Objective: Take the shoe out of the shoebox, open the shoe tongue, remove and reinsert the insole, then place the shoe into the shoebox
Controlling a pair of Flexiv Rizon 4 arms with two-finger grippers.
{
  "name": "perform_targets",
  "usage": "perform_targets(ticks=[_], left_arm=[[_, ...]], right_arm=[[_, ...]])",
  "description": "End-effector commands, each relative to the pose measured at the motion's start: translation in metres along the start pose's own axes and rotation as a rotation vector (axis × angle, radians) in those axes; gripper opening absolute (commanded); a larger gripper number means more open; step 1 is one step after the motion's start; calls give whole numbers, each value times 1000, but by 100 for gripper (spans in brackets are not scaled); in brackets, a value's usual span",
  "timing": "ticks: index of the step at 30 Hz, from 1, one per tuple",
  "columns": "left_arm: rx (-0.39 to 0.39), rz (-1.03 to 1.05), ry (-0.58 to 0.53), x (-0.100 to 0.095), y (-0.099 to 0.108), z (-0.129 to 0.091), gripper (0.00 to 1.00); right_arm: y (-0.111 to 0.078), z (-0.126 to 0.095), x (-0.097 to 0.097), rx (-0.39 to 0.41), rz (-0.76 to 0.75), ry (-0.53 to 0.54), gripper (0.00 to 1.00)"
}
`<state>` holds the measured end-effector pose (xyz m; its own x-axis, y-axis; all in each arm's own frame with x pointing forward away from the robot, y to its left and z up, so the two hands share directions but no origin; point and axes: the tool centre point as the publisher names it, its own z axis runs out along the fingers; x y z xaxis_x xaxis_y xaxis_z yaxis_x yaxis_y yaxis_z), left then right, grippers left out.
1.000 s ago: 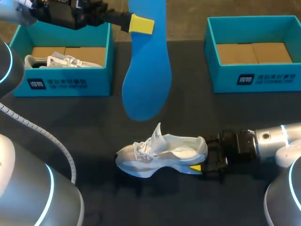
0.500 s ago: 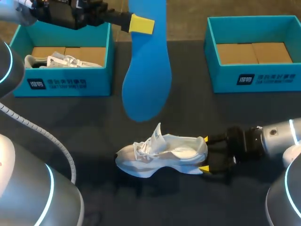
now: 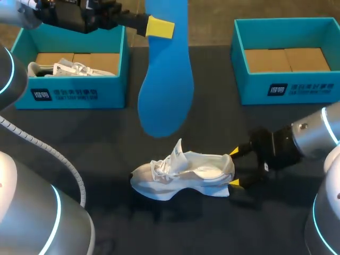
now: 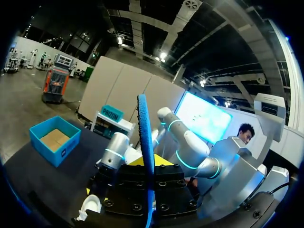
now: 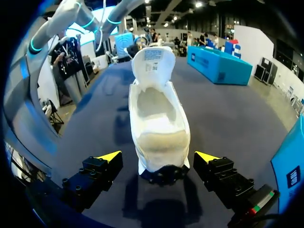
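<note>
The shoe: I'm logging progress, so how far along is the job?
Done: the shoe lies on the table, tongue raised, its blue insole out. In hand: the left gripper holds that insole aloft; the right gripper stands open, fingers either side of the heel. Left: reinsert the insole, then put the shoe in a shoebox.

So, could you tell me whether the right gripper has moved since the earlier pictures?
Yes. The right gripper has risen a little and turned at the heel of the white shoe, its fingers still open.
</note>
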<state>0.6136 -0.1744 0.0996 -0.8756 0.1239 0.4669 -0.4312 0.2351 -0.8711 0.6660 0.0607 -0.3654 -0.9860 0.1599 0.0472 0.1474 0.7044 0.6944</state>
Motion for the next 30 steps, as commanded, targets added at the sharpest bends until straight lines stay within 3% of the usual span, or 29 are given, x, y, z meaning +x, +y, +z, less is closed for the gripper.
perform_targets(ticks=[1,12,30], left_arm=[[0,0,-1,-1,0,1,0],[0,0,-1,-1,0,1,0],[0,0,-1,-1,0,1,0]], right_arm=[[12,-9,6,262,9,-10,100],[38,-18,8,538,12,-32,100],[44,-16,-3,646,81,52,100]])
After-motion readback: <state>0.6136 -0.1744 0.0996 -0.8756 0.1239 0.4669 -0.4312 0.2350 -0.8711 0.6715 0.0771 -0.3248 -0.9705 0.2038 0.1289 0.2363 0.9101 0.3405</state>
